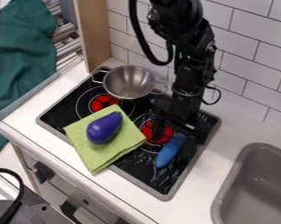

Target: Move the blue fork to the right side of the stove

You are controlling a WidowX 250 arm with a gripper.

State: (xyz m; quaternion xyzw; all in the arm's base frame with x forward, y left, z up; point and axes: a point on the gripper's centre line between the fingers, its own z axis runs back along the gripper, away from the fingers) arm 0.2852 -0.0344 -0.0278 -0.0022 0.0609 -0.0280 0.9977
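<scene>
Blue showed first on my feed: the fork (170, 151) lay on the black top of the stove (136, 168), in its right-hand part as I looked at it, with its broad rounded end towards the front. It sat slanted beside the right-hand red burner marking (157, 132), between the green cloth (120, 148) and the stove's right rim. Its farther end ran up towards the dark gripper (178, 120), where black on black made the outline hard to follow.

I had the arm (192, 57) coming in from the top edge, and the gripper hung low over the stove, just beyond the fork's broad blue part. From where I sat I could not tell how far open the gripper was, nor whether it had hold of the fork or merely stood close to it.

On the left half of the stove, the cloth was spread flat, one corner lapping over the front rim, and a purple toy eggplant (103, 127) rested on top of it. Behind that, near the far left corner, stood a metal pot (129, 82), upright and near a second red burner marking (104, 103). White counter (230, 124) framed the stove, and the grey sink (224, 192) was set into it on the right. White tiles (247, 57) covered the wall behind, and a wooden panel (93, 30) rose at the stove's far left.
</scene>
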